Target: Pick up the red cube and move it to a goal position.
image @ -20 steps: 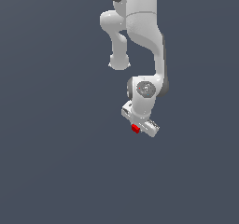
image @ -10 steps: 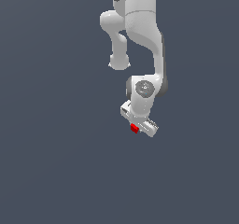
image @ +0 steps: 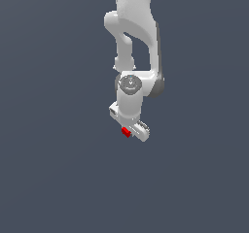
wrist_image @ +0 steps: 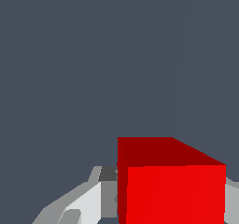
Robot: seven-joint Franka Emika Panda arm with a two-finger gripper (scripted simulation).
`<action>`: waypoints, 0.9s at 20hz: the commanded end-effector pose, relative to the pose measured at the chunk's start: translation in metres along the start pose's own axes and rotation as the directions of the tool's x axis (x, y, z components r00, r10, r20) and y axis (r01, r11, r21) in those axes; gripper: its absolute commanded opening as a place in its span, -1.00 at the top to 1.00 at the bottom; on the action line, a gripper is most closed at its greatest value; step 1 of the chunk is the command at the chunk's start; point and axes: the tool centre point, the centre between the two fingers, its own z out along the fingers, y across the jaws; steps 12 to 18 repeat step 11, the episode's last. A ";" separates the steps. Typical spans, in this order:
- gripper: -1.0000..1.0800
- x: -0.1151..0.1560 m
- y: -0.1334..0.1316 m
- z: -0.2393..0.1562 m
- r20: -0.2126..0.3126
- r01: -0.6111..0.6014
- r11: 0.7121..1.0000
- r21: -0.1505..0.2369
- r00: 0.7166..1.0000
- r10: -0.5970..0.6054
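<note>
White arm up, red cube in its grasp!

The white jointed robot arm hangs down against the plain dark grey-blue background, and its white gripper is clamped on the small bright red cube (only a sliver of red peeks out at the gripper's tip in the exterior view). In the wrist view the red cube looms large, pressed between the pale grey fingers.
</note>
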 end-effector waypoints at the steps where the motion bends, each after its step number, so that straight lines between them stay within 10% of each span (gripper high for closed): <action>1: 1.00 0.020 0.013 -0.016 0.000 0.000 1.000 0.001 1.000 0.000; 18: 1.00 0.054 0.033 -0.042 0.000 -0.001 1.000 0.000 1.000 0.001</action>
